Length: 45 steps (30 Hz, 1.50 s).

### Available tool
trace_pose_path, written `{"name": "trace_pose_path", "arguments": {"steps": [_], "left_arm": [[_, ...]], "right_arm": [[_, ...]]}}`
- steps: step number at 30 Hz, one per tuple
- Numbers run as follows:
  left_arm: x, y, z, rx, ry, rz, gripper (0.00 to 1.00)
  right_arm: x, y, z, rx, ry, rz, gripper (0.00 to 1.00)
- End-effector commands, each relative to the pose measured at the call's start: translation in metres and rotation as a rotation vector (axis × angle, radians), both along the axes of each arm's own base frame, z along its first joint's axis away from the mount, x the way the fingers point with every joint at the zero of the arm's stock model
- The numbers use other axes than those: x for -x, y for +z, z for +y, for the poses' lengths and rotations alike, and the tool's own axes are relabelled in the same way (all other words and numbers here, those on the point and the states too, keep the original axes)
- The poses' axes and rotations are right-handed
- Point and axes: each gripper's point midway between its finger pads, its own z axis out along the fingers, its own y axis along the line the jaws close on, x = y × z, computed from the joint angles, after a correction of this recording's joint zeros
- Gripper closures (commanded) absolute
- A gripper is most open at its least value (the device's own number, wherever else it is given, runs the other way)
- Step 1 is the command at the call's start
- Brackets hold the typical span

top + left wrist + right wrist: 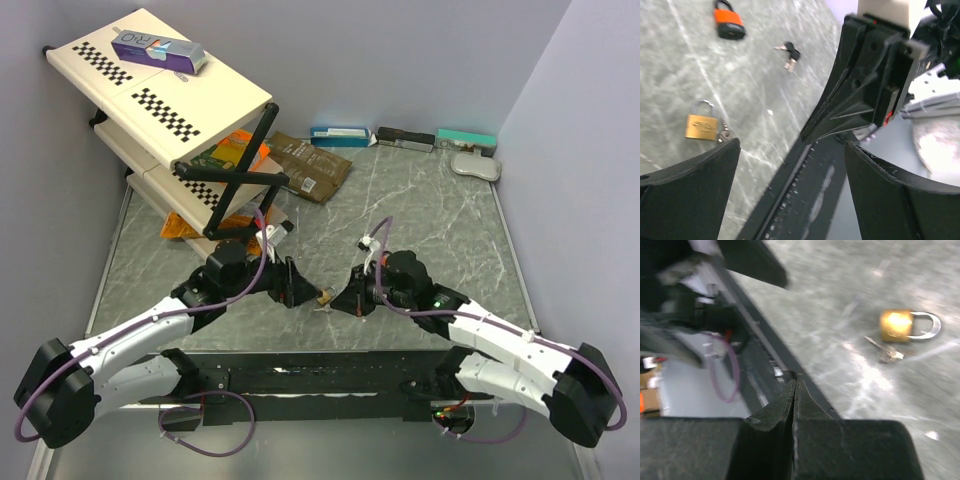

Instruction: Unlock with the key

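The left hand (pixel 792 146) is hanging released, its fingers spread wide with nothing between them, while the right hand (pixel 794 390) is pressing its fingers together, clenched on nothing. The brass padlock (pixel 701 126) is lying flat on the grey marbled surface (pixel 430 210) between the two hands, with a key (pixel 724 134) resting against its bottom corner. An orange padlock (pixel 729 21) and a small bunch of keys (pixel 790 52) are lying farther out, apart from each other.
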Motion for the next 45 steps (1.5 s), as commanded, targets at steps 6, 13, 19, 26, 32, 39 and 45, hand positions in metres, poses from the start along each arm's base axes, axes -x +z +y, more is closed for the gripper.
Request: {"name": "trace_pose_path", "arguments": {"steps": [6, 13, 19, 26, 32, 39, 45], "left_arm": [[-0.035, -0.006, 0.014, 0.015, 0.205, 0.007, 0.03], [-0.050, -0.015, 0.039, -0.021, 0.297, 0.032, 0.01], [-0.050, -0.019, 0.042, -0.019, 0.307, 0.043, 0.01], [-0.050, -0.026, 0.040, -0.026, 0.296, 0.062, 0.01], [-0.050, -0.024, 0.040, -0.025, 0.294, 0.055, 0.01], [-0.047, -0.033, 0.042, -0.043, 0.289, 0.062, 0.01], [-0.045, -0.033, 0.042, -0.037, 0.283, 0.060, 0.01]], "right_arm": [[-0.023, -0.053, 0.002, 0.323, -0.084, -0.034, 0.93], [-0.030, -0.085, 0.010, 0.451, -0.099, -0.060, 0.63], [-0.047, -0.096, 0.003, 0.555, -0.183, -0.092, 0.59], [-0.052, -0.109, 0.010, 0.635, -0.183, -0.090, 0.55], [-0.051, -0.118, 0.010, 0.713, -0.201, -0.087, 0.57], [-0.048, -0.128, 0.008, 0.756, -0.213, -0.024, 0.66], [-0.044, -0.136, 0.010, 0.754, -0.205, 0.008, 0.81]]}}
